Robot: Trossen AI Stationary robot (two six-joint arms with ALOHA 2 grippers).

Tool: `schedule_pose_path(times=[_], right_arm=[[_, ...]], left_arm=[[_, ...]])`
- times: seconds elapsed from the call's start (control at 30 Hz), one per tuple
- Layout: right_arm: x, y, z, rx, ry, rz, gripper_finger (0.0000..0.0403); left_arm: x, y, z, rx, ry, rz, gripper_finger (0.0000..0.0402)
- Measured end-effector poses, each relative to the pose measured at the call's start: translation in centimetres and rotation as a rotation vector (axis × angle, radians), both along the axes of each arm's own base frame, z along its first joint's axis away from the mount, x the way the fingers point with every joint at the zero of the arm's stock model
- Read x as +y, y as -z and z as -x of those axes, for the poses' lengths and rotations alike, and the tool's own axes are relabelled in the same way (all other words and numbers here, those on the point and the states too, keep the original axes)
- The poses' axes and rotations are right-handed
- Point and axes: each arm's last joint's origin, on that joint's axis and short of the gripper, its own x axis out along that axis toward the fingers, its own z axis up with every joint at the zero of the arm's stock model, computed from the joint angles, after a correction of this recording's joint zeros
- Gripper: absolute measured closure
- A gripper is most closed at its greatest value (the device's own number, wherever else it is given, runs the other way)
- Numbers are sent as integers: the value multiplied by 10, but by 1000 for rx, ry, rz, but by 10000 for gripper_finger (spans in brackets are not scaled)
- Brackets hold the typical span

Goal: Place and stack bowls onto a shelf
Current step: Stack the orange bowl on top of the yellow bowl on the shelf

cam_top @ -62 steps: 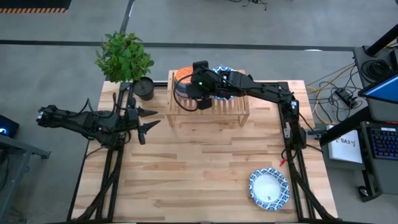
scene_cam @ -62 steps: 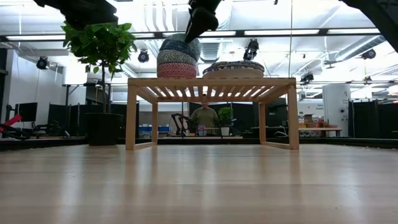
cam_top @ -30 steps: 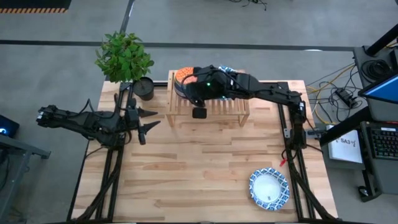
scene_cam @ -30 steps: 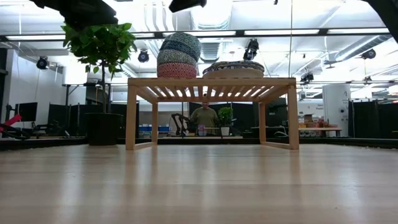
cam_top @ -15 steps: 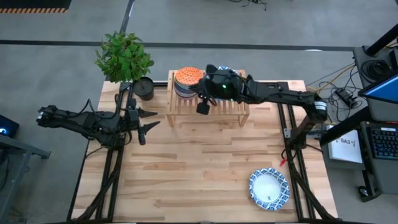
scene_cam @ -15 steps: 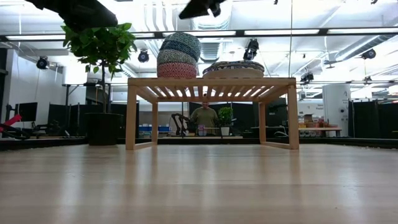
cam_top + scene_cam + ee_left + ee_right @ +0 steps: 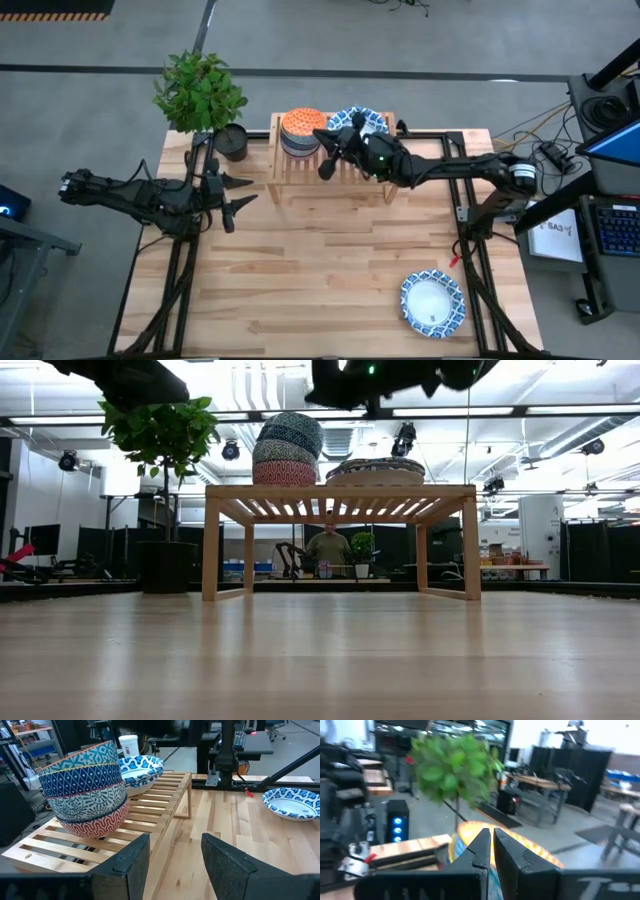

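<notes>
Right gripper (image 7: 325, 166), fingers pinched together and empty, hovers above the wooden shelf (image 7: 372, 185), where four small patterned bowls (image 7: 301, 132) sit stacked beside wider blue-rimmed bowls (image 7: 357, 122). Left gripper (image 7: 237, 194) waits with fingers apart; another blue-rimmed bowl (image 7: 433, 304) lies on the table.

text: none legible | labels: none legible | brands: none | numbers: none | signs: none in any view
</notes>
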Motion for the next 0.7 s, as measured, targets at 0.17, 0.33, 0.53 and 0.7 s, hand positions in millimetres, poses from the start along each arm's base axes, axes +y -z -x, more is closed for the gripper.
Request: schedule_pose_path(times=[0.17, 0.33, 0.53, 0.7], right_arm=[[-8, 17, -8, -11, 17, -58, 392], [-10, 23, -14, -2, 18, -80, 392], [-10, 21, -17, -9, 11, -80, 392], [-6, 9, -13, -39, 2, -72, 392]], left_arm=[[0, 0, 0, 2, -1, -1, 239], [0, 0, 0, 3, -2, -1, 239], [0, 1, -1, 6, -2, -6, 239], [0, 1, -1, 10, -1, -7, 239]])
